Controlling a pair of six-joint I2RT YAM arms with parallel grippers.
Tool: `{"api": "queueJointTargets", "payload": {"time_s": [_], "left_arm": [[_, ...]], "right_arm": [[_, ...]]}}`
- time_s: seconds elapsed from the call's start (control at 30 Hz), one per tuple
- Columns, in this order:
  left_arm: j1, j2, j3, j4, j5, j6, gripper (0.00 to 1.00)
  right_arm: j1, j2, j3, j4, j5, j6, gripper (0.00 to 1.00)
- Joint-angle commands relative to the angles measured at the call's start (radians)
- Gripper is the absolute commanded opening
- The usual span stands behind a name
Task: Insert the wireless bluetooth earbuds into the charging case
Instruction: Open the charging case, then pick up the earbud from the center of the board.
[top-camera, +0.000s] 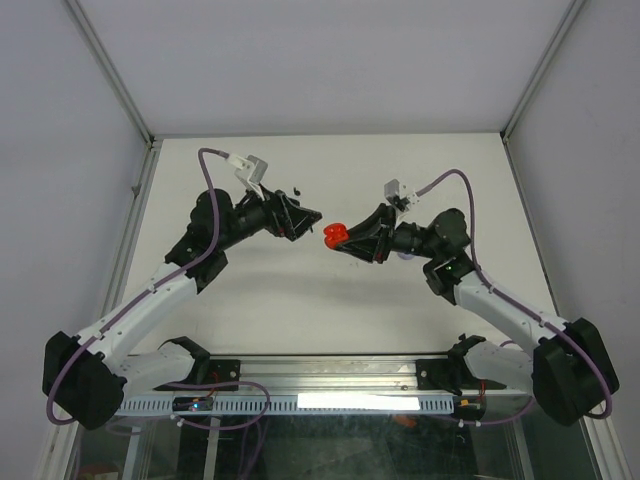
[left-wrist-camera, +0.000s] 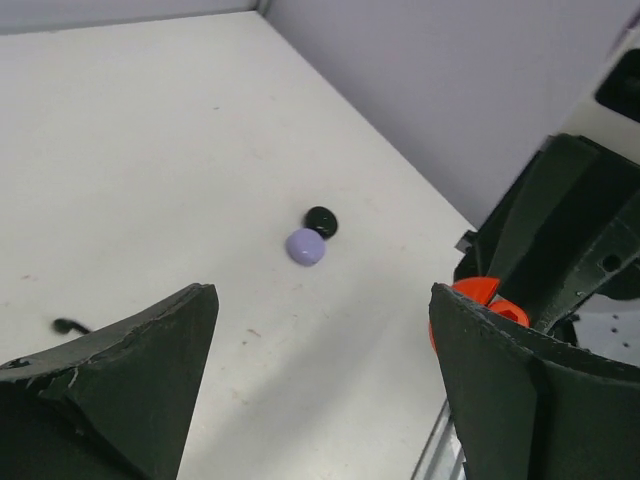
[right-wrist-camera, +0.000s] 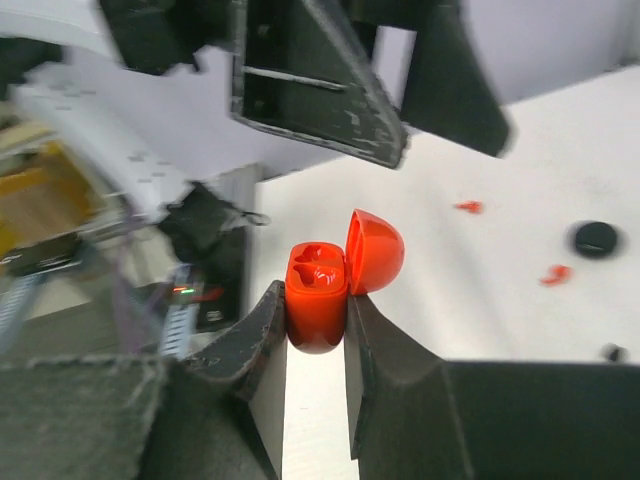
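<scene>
My right gripper (right-wrist-camera: 315, 298) is shut on a red charging case (right-wrist-camera: 317, 295) and holds it upright above the table, with its lid (right-wrist-camera: 375, 250) hinged open. Its two sockets look bare. The case also shows in the top view (top-camera: 335, 235). Two red earbuds (right-wrist-camera: 468, 207) (right-wrist-camera: 555, 273) lie on the table beyond it. My left gripper (left-wrist-camera: 322, 300) is open and empty, just left of the case (left-wrist-camera: 480, 292), and shows in the top view (top-camera: 312, 218). A black earbud (left-wrist-camera: 68, 325) lies on the table near my left finger.
A pale purple round case (left-wrist-camera: 305, 246) and a black round case (left-wrist-camera: 321, 220) sit touching on the white table (left-wrist-camera: 150, 150). Another black case shows in the right wrist view (right-wrist-camera: 594, 238). Small black buds (top-camera: 297, 188) lie behind my left gripper. Walls enclose the table.
</scene>
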Motion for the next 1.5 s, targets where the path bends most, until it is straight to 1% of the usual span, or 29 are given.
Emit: {"api": "queueJointTargets", "payload": {"time_s": [0.0,0.2,0.3,0.5,0.63,0.73,0.87,0.93,1.03,1.13,1.47], "left_arm": [[0.011,-0.004,0.075,-0.17,-0.234,0.053,0.89],[0.015,0.117,0.168,-0.365,-0.465,0.062,0.89],[0.028,0.183,0.219,-0.454,-0.546,0.069,0.88],[0.064,0.338,0.297,-0.566,-0.58,0.087,0.83],[0.078,0.449,0.338,-0.582,-0.595,0.082,0.81],[0.09,0.535,0.383,-0.597,-0.611,0.079,0.77],[0.107,0.638,0.454,-0.626,-0.646,0.08,0.68],[0.117,0.685,0.486,-0.641,-0.659,0.084,0.66],[0.13,0.755,0.537,-0.682,-0.66,0.091,0.59],[0.135,0.801,0.567,-0.703,-0.663,0.094,0.52],[0.141,0.888,0.621,-0.741,-0.646,0.107,0.46]], "right_arm": [[-0.005,-0.091,-0.009,-0.21,0.267,-0.234,0.0],[-0.007,-0.138,-0.021,-0.311,0.345,-0.31,0.0],[-0.007,-0.152,-0.029,-0.331,0.358,-0.322,0.0],[-0.007,-0.151,-0.041,-0.341,0.367,-0.332,0.0],[-0.007,-0.148,-0.037,-0.349,0.364,-0.337,0.0],[-0.006,-0.153,-0.036,-0.368,0.368,-0.35,0.0],[-0.007,-0.164,-0.038,-0.388,0.382,-0.366,0.0],[-0.006,-0.168,-0.037,-0.397,0.389,-0.372,0.0],[-0.006,-0.17,-0.036,-0.405,0.396,-0.379,0.0],[-0.006,-0.168,-0.035,-0.408,0.396,-0.382,0.0],[-0.006,-0.17,-0.035,-0.412,0.387,-0.384,0.0]]}}
